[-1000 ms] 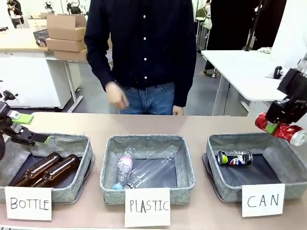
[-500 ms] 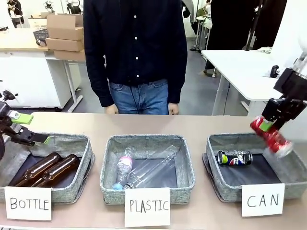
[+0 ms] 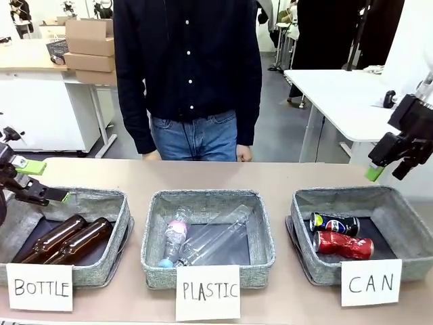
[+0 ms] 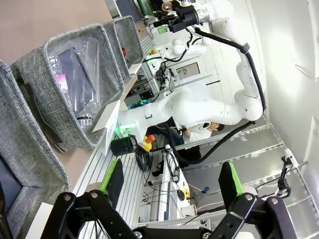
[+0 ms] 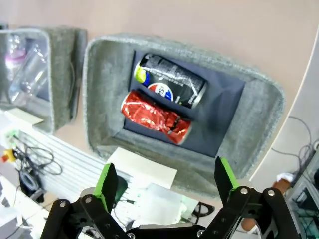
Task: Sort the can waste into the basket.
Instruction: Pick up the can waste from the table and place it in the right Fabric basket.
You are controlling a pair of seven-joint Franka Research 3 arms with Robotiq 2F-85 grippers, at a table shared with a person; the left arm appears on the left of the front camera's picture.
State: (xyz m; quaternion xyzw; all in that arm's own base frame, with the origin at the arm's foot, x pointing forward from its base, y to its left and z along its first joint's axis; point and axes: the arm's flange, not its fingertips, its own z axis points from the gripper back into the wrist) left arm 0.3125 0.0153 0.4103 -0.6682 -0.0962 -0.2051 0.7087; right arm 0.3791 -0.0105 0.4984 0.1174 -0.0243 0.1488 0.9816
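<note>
The grey basket (image 3: 399, 206) signed "CAN" stands at the right of the table. Inside it lie the dark black-blue can (image 3: 334, 224) and, in front of it, the dented red can (image 3: 342, 245). The right wrist view looks down on the same basket (image 5: 259, 104) with the dark can (image 5: 172, 82) beside the red can (image 5: 155, 117). My right gripper (image 3: 387, 169) hangs open and empty above the basket's far right rim, its fingers (image 5: 106, 182) spread wide. My left gripper (image 3: 39, 181) stands open over the left basket's rim, its fingers (image 4: 113, 177) holding nothing.
The middle basket (image 3: 207, 202) signed "PLASTIC" holds clear bottles. The left basket (image 3: 101, 203) signed "BOTTLE" holds two brown glass bottles (image 3: 66, 240). A person (image 3: 189, 74) stands at the far edge with both hands down by the table.
The red can left my right gripper and dropped into the CAN basket, nudging the dark can. My right gripper opened and rose slightly. The person lowered the raised hand.
</note>
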